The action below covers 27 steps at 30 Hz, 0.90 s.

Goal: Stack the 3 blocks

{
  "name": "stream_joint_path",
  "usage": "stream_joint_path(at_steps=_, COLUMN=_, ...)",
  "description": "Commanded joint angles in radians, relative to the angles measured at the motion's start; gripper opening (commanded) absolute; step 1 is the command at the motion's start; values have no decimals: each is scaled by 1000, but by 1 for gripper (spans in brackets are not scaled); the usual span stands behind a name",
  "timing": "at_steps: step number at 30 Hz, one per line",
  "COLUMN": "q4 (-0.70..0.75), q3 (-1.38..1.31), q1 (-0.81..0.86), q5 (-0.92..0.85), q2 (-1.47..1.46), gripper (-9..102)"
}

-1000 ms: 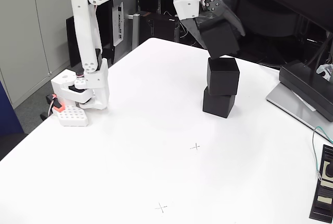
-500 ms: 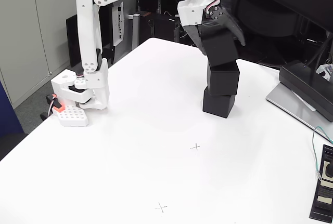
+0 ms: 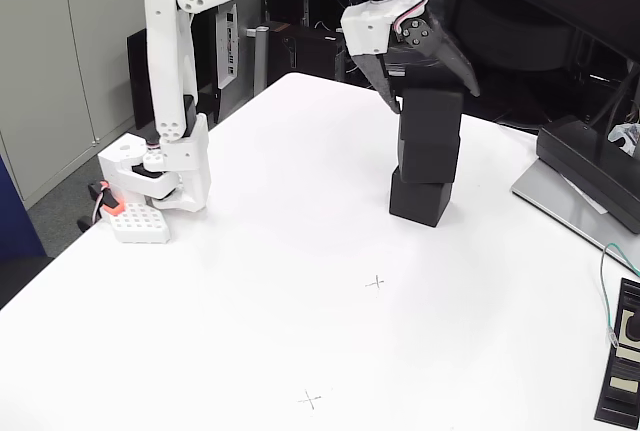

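Note:
Three black blocks stand in one column at the back right of the white table point(image 3: 250, 331) in the fixed view. The bottom block point(image 3: 420, 198) rests on the table, the middle block point(image 3: 428, 159) sits on it turned slightly, and the top block point(image 3: 432, 113) lies level on the middle one. My gripper point(image 3: 432, 99) comes down from above and straddles the top block. One dark finger is at the block's left side and the other at its right. It looks open around this block.
The white arm's base point(image 3: 160, 176) stands at the table's left edge. A black box point(image 3: 590, 156) on a grey slab point(image 3: 570, 201) lies at the right, and a flat black device point(image 3: 622, 366) with a cable at the front right. Two small cross marks point(image 3: 376, 282) sit in front of the stack.
The gripper has come down with the top block, which hung tilted above the two stacked blocks and now sits level on the middle block.

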Motion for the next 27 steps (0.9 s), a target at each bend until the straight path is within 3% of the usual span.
stream_joint_path(at_steps=1, q4=-2, q3=3, q1=5, q5=9, q2=6, gripper=43)
stream_joint_path(at_steps=17, q4=0, q3=-9, q1=17, q5=8, q2=51, gripper=47)
stream_joint_path(at_steps=27, q4=0, q3=-2, q1=57, q5=-123, q2=446, gripper=42)
